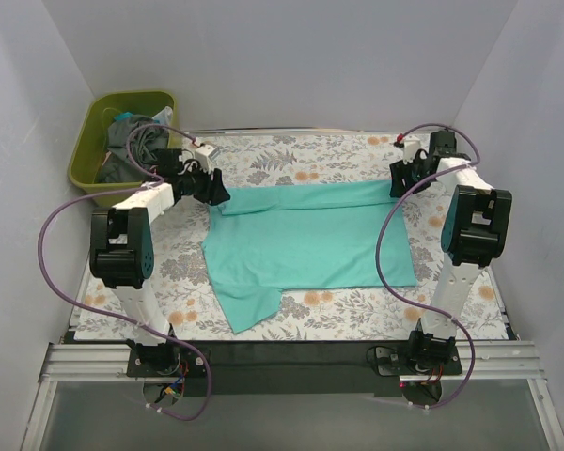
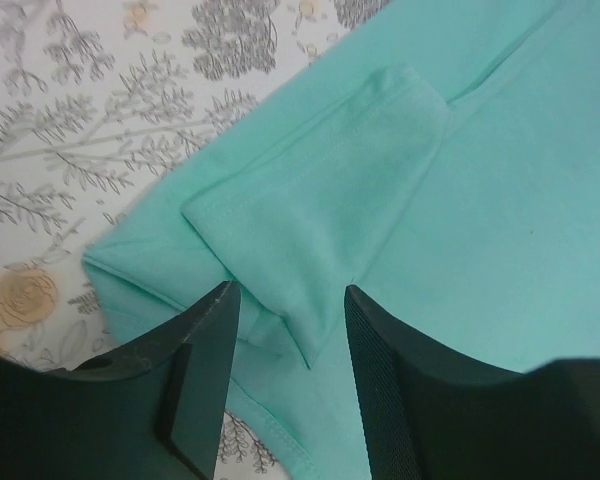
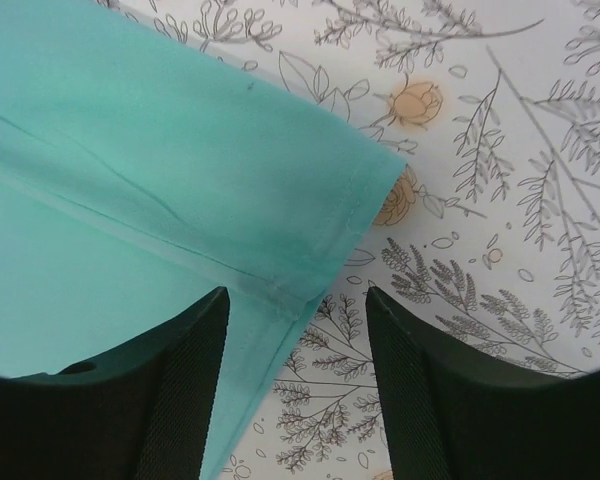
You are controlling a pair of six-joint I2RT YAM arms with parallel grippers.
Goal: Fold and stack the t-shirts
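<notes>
Overall, plain pale walls (image 1: pixel 282 56) close in the workspace on three sides, and a metal frame (image 1: pixel 75 362) runs along the near edge where both arms are bolted down. Between them the surface (image 1: pixel 357 315) is covered by a cloth printed with grey leaves and small orange blossoms. A turquoise t-shirt (image 1: pixel 310 244) lies flat across the middle of it, its far edge folded over into a long band and one sleeve pointing toward the near left. Off the far left corner, against the wall, stands an olive-green basket (image 1: pixel 85 155) holding crumpled dark grey shirts (image 1: pixel 122 155). The left arm (image 1: pixel 132 244) reaches to the far left end of the fold, the right arm (image 1: pixel 470 225) to its far right end, each trailing purple cables (image 1: pixel 379 254). The left fingers (image 2: pixel 195 370) stand spread apart just above a doubled-over sleeve at the shirt's corner, gripping nothing. The right fingers (image 3: pixel 180 390) are likewise spread, hovering over the hemmed corner where the turquoise cloth meets the bare print, and they hold nothing either.
</notes>
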